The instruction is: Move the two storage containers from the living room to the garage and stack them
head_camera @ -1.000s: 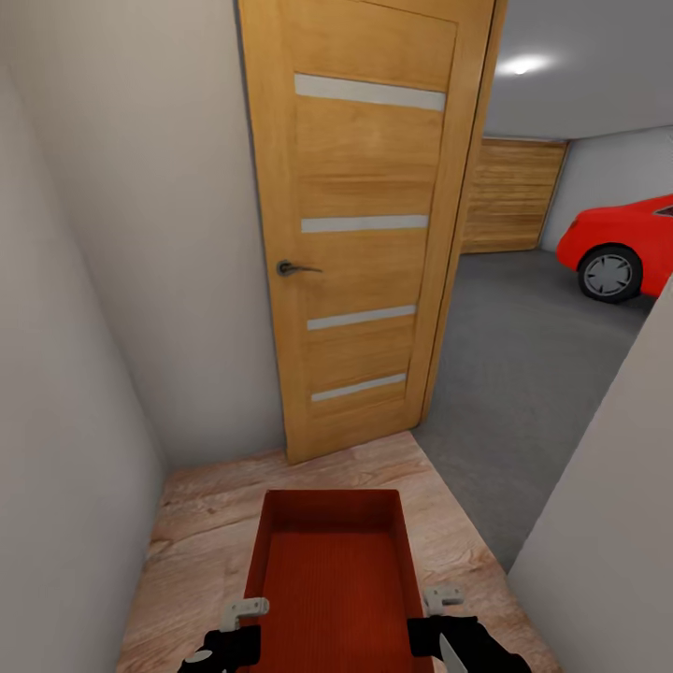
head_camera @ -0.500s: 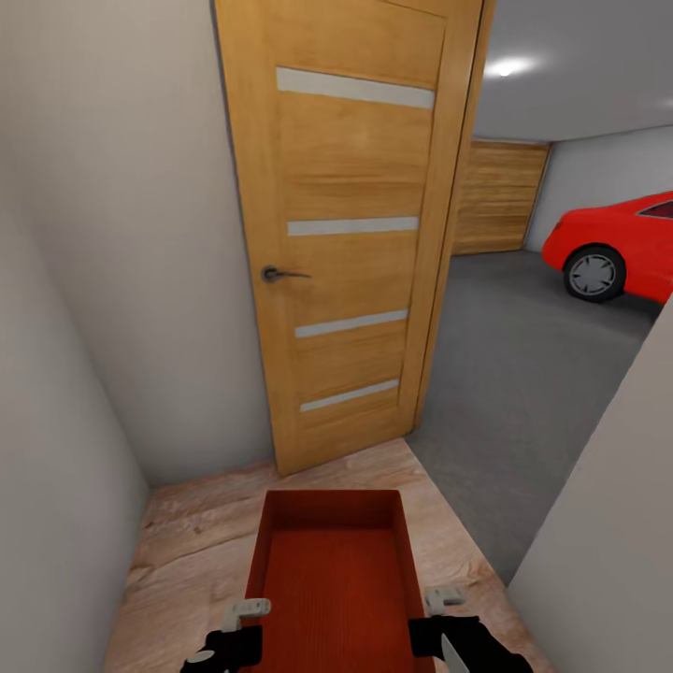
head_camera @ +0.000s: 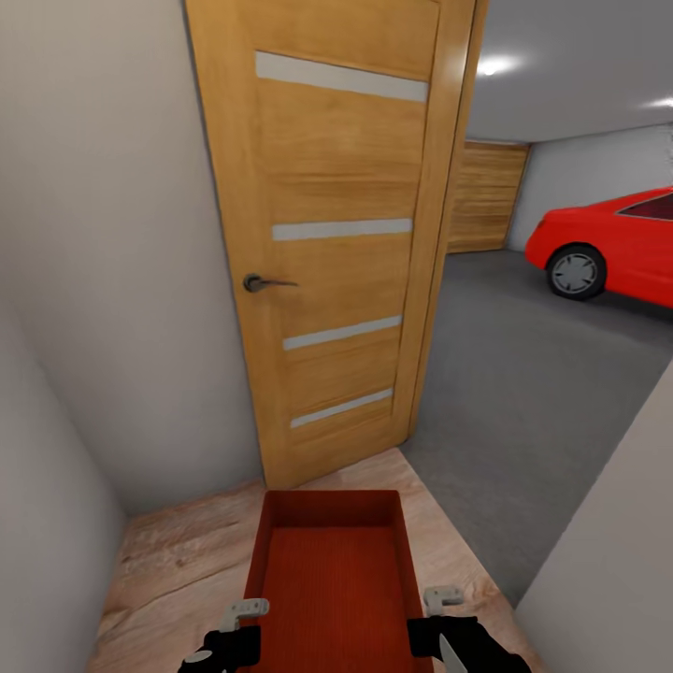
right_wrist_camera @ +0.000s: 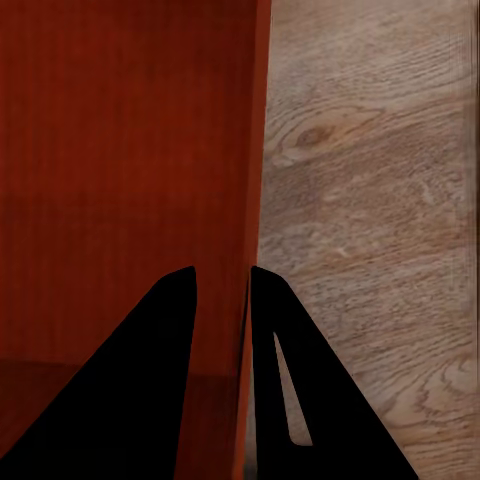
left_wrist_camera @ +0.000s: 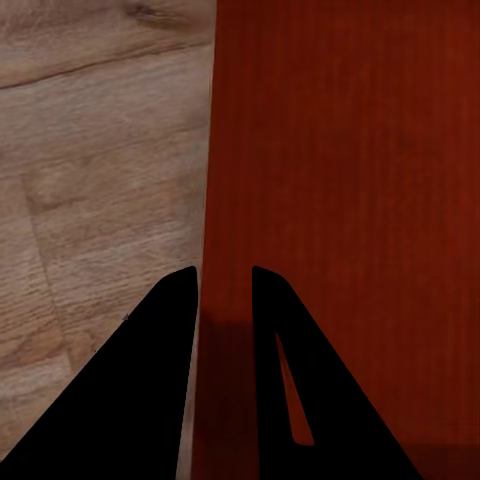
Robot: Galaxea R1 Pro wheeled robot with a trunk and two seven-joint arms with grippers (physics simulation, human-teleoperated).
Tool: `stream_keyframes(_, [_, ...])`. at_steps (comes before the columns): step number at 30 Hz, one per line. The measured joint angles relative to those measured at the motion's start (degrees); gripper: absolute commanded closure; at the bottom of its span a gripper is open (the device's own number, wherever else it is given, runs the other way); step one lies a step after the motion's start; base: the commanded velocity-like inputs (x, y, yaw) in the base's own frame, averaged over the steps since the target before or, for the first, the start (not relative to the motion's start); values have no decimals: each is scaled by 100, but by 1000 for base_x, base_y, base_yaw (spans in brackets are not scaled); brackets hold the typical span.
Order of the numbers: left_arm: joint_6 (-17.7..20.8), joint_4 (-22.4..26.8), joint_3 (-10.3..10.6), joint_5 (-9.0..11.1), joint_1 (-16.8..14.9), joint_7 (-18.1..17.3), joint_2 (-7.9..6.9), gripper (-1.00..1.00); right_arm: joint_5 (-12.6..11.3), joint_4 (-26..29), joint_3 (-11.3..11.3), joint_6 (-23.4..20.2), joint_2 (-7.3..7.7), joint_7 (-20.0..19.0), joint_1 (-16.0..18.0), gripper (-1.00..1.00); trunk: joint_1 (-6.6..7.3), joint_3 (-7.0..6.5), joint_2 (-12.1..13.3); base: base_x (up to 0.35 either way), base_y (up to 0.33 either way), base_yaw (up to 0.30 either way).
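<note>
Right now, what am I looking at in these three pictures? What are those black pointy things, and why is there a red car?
These come from cameras on a robot with two arms, inside a computer simulation. The big picture is from its head, looking forward and down. The other two are from cameras near each hand.

The black pointy things are gripper fingers. The left gripper pinches one side wall of an orange-red storage container, and the right gripper pinches the opposite wall. So the robot carries the open bin in front of itself, above a wood plank floor.

Ahead stands an open wooden door. Beyond it is the garage, with a grey concrete floor and a parked red car.
</note>
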State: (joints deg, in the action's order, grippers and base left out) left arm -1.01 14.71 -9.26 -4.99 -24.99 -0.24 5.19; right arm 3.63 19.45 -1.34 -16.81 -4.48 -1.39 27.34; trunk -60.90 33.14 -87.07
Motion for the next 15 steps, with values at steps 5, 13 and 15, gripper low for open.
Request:
stream_keyframes(5, [-1, -1, 11, -2, 0, 59, 42, 100, 21, -2, -7, 1, 39, -53, 0, 100, 1, 0, 0, 309, 61, -39])
stream_keyframes(13, [-1, 3, -1, 2, 0, -6, -4, 100, 4, 1, 0, -1, -4, 4, 4, 100, -1, 0, 0, 276, 63, -155])
stream_keyframes(15, [-1, 5, 2, 5, 0, -2, -1, 100, 7, 2, -2, 0, -2, 0, 4, 100, -1, 0, 0, 160, 21, -65])
